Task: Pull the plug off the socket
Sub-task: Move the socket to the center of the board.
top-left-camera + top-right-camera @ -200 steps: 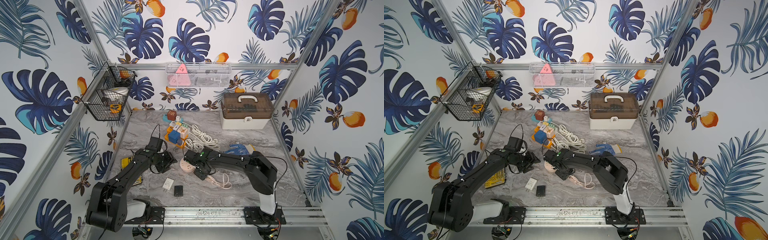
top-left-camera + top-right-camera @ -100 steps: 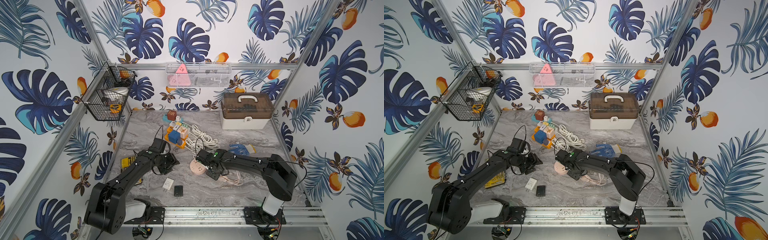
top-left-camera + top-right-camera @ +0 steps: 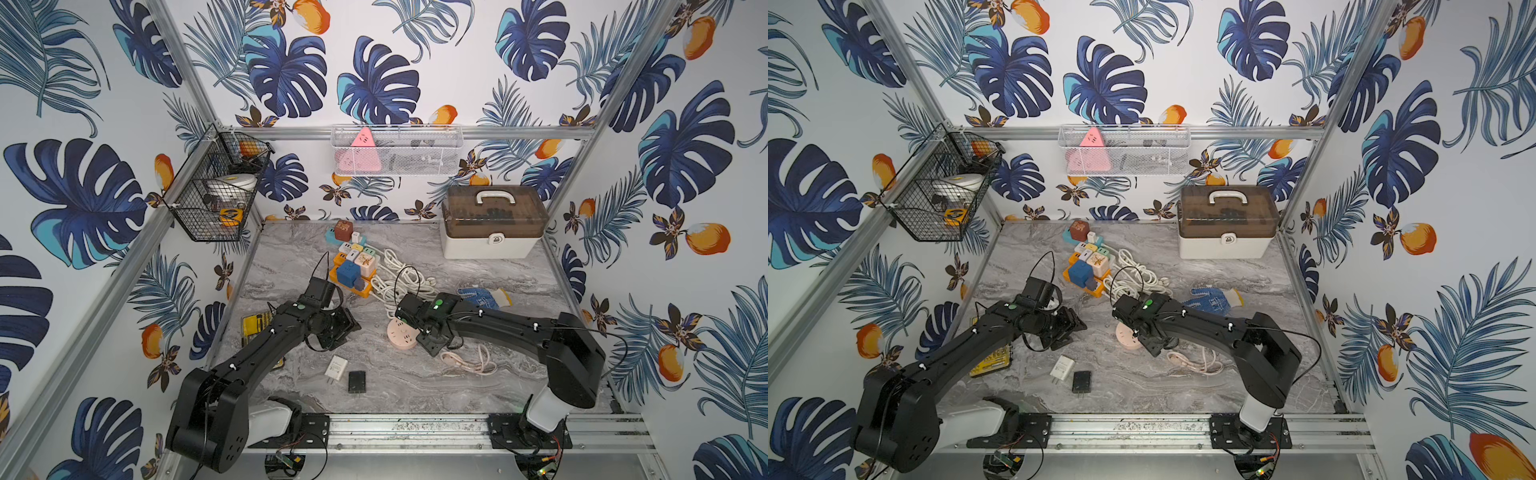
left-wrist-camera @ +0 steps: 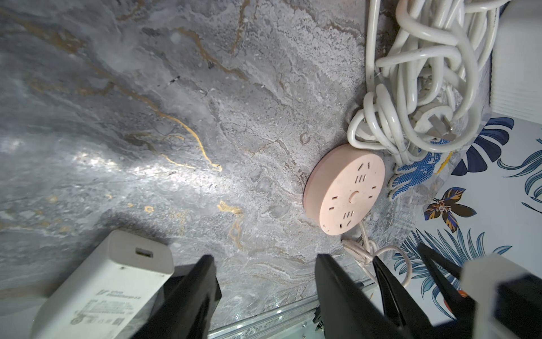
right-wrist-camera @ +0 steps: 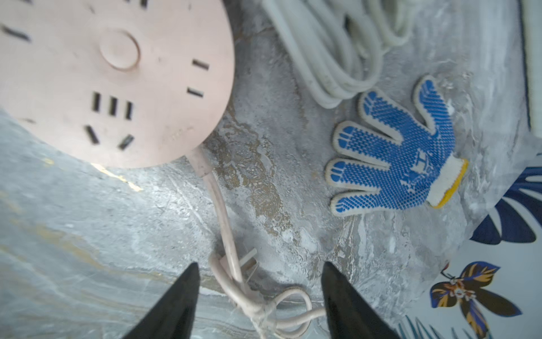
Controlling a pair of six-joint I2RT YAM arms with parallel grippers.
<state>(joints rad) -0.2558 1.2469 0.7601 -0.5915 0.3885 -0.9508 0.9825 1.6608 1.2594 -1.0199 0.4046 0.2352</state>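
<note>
The round pink socket (image 3: 400, 336) (image 3: 1125, 336) lies flat on the marble table, and its face (image 4: 349, 190) (image 5: 117, 73) shows only bare slots. A white plug (image 3: 336, 368) (image 4: 111, 278) and a black plug (image 3: 356, 381) lie loose near the front edge. My right gripper (image 3: 440, 343) (image 5: 259, 264) stands open just right of the socket. It is above the socket's pink cord (image 5: 225, 234) and holds nothing. My left gripper (image 3: 345, 330) (image 4: 264, 256) is open left of the socket, with bare table between its fingers.
A coil of white cable (image 3: 399, 278) and a blue glove (image 3: 482, 297) lie behind the socket. A power strip with coloured cubes (image 3: 353, 266) sits further back, and a storage box (image 3: 492, 220) at the back right. A yellow tool case (image 3: 253, 328) lies under the left arm.
My right gripper moved to the right, the pink socket slid that way with it, and its jaws have now opened. The left arm shifted only slightly.
</note>
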